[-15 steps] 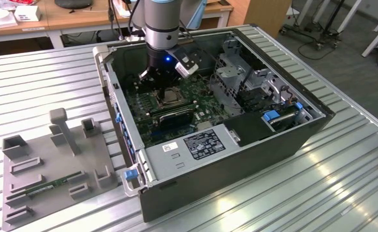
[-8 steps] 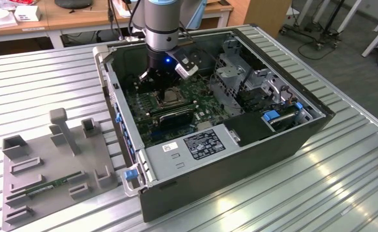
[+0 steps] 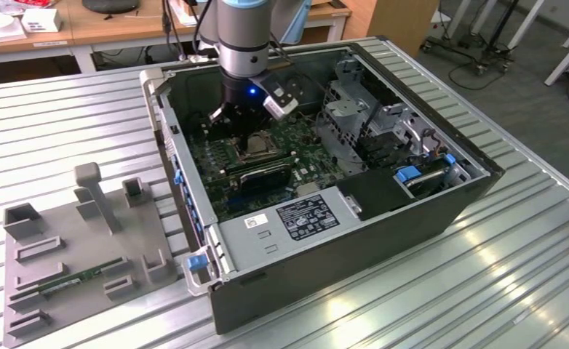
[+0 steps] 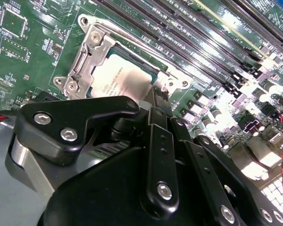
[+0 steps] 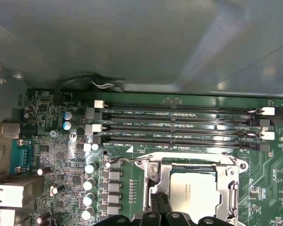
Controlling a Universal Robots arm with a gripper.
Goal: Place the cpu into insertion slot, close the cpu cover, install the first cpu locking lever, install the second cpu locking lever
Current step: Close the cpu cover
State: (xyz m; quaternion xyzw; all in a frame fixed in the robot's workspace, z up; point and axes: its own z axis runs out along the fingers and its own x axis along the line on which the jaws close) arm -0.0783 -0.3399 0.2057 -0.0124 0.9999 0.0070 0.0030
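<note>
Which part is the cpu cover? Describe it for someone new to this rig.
Start at the open computer case and find the green motherboard inside. Beside the long black memory slots lies the cpu cover: a silvery metal frame, its square window showing the cpu.

The arm (image 3: 241,33) is a silver-grey cylinder with a pale blue cap (image 3: 297,16). It turns black lower down, where a small blue light (image 3: 252,91) glows beside a grey box (image 3: 282,99). The hand (image 4: 156,99) is made of matte black linked bars fastened with silver screws (image 4: 164,189).
</note>
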